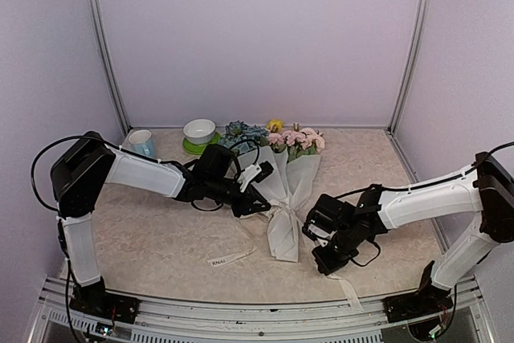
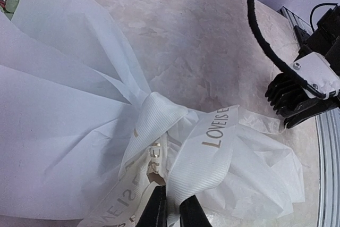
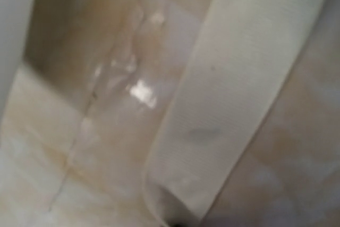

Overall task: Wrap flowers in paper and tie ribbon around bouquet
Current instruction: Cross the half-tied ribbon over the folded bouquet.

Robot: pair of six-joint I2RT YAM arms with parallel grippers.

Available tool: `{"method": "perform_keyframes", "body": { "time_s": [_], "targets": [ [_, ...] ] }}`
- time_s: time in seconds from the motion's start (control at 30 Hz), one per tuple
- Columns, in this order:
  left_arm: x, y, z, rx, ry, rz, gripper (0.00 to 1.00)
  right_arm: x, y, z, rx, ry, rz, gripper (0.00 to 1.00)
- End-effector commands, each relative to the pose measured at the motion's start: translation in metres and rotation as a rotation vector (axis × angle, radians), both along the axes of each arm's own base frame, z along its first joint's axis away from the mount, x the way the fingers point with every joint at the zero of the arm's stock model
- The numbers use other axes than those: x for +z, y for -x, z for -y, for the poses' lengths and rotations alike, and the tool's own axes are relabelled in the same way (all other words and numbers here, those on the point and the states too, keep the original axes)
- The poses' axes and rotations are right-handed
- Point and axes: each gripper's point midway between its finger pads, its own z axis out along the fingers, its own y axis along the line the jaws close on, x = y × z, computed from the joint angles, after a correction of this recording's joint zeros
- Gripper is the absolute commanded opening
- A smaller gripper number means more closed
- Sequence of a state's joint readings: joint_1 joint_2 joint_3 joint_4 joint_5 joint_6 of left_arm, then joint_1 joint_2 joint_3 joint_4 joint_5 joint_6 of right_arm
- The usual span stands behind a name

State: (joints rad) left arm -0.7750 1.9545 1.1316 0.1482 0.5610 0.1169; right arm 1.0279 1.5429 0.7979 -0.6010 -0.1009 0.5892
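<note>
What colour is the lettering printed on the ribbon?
Golden-brown capital letters on the cream ribbon, shown best in the left wrist view.

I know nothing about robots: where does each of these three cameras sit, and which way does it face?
Top external: fixed above and behind, looking down on the table and bouquet; left arm and right arm show.
Left wrist: on the left arm, facing the ribbon wrapped round the paper; left pincer at bottom edge.
Right wrist: on the right arm, blurred close-up of ribbon over table; no robot part clearly visible.
Shared: both wrist views see the ribbon.
</note>
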Motion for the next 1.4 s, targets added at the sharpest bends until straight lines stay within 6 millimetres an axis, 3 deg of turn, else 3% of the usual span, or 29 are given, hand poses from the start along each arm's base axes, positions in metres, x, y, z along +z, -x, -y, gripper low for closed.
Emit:
{"method": "perform_keyframes", "body": {
  "time_s": [0.0, 0.1, 0.17, 0.23, 0.33, 0.47, 0.6, 0.63, 0.7, 0.77, 0.83, 0.9, 1.03, 1.1, 1.17, 1.27, 1.37],
  "targets": [
    [0.013, 0.001, 0.001, -0.004, 0.017, 0.039, 0.10, 0.036, 0.012, -0.033, 0.093, -0.144, -0.014, 0.00],
    [0.012, 0.000, 0.000, 0.000, 0.016, 0.043, 0.10, 0.114, 0.031, -0.098, 0.311, -0.471, 0.054, 0.00],
    [0.010, -0.003, 0.000, 0.002, 0.012, 0.043, 0.10, 0.163, 0.034, -0.123, 0.424, -0.652, 0.134, 0.00],
    [0.008, -0.007, 0.001, 0.006, 0.007, 0.041, 0.10, 0.197, 0.032, -0.139, 0.506, -0.742, 0.209, 0.00],
    [0.006, -0.008, 0.002, 0.006, 0.008, 0.039, 0.10, 0.222, 0.020, -0.170, 0.574, -0.805, 0.290, 0.00],
    [0.004, -0.009, 0.001, 0.002, 0.007, 0.038, 0.09, 0.218, 0.009, -0.208, 0.615, -0.866, 0.312, 0.00],
    [0.001, -0.011, -0.004, 0.003, 0.001, 0.033, 0.09, 0.198, 0.001, -0.225, 0.628, -0.852, 0.337, 0.02],
    [-0.001, -0.012, -0.005, 0.004, -0.001, 0.030, 0.09, 0.191, 0.002, -0.228, 0.641, -0.839, 0.339, 0.07],
    [-0.004, -0.013, -0.006, 0.007, -0.005, 0.025, 0.09, 0.181, 0.011, -0.233, 0.684, -0.810, 0.346, 0.28],
    [-0.007, -0.013, -0.007, 0.007, -0.008, 0.018, 0.09, 0.180, 0.023, -0.233, 0.726, -0.803, 0.358, 0.41],
    [-0.008, -0.012, -0.007, 0.003, -0.005, 0.017, 0.09, 0.189, 0.028, -0.227, 0.725, -0.828, 0.372, 0.49],
    [-0.008, -0.011, -0.005, 0.001, 0.001, 0.016, 0.09, 0.198, 0.019, -0.218, 0.681, -0.828, 0.415, 0.51],
    [-0.005, -0.011, -0.003, -0.002, 0.012, 0.017, 0.09, 0.208, -0.010, -0.183, 0.563, -0.886, 0.411, 0.50],
    [-0.002, -0.011, -0.002, 0.001, 0.018, 0.020, 0.09, 0.205, -0.036, -0.160, 0.449, -0.892, 0.421, 0.44],
    [-0.001, -0.009, -0.002, -0.003, 0.021, 0.022, 0.09, 0.193, -0.072, -0.138, 0.297, -0.831, 0.442, 0.36],
    [0.001, -0.007, -0.002, -0.003, 0.023, 0.022, 0.09, 0.167, -0.117, -0.122, 0.143, -0.700, 0.450, 0.35],
    [0.002, -0.005, -0.002, -0.006, 0.025, 0.024, 0.09, 0.144, -0.140, -0.121, 0.098, -0.592, 0.443, 0.37]
  ]
}}
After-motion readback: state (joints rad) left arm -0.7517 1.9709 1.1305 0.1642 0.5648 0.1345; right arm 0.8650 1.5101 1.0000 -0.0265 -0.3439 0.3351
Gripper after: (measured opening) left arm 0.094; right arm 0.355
